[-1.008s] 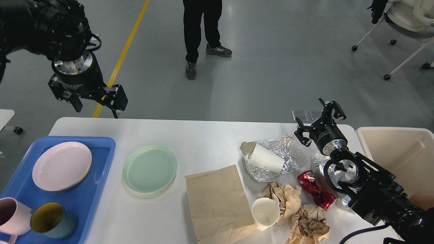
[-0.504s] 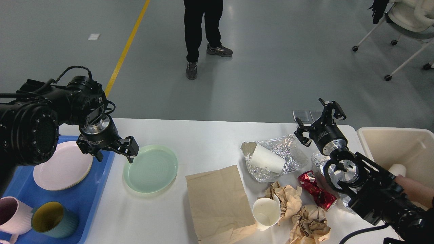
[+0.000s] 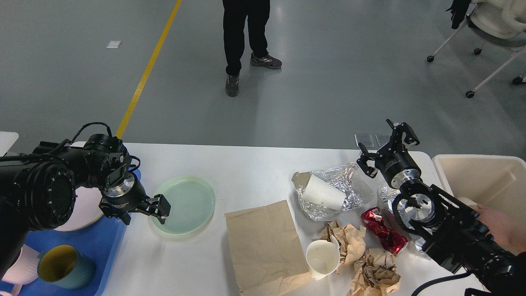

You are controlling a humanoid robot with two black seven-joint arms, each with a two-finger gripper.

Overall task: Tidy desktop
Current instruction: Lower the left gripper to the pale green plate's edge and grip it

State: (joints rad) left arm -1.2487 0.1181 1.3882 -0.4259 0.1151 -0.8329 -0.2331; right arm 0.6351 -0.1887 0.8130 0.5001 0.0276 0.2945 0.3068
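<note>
One desktop [image 3: 254,164]: white, rounded corners, fills the lower half of the head view; used as landmark below.
Green plate [image 3: 185,203]: flat on the desktop, left of centre.
Left gripper [image 3: 144,212]: low at the near-left rim of the green plate; one finger tip lies over the rim. The fingers are open and do not pinch the rim.
Blue tray [image 3: 102,242]: on the desktop's left end, partly hidden by the left arm.
Pink plate [image 3: 80,211]: in the blue tray, mostly hidden behind the arm.
Teal mug [image 3: 65,267]: upright in the tray's near part, yellow inside.
Pink mug [image 3: 20,265]: just left of the teal mug, cut by the arm.
Brown paper bag [image 3: 263,242]: flat on the desktop, centre, near edge.
Foil sheet [image 3: 341,191]: crumpled, right of centre.
White paper cup on its side [image 3: 322,192]: lying on the foil sheet.
Upright white cup [image 3: 321,257]: near edge, just right of the paper bag.
Crumpled brown paper [image 3: 370,267]: two wads, right of the upright cup.
Red wrapper [image 3: 382,232]: crushed, beside the wads, touching a second foil piece.
Right gripper [image 3: 386,148]: raised over the desktop's far-right corner, fingers spread, holding nothing.
Beige bin [image 3: 485,185]: just beyond the desktop's right end.
Person's hand [image 3: 499,228]: at the beige bin's near side.
Standing person [image 3: 246,41]: on the floor beyond the desktop's far edge; legs only.
</note>
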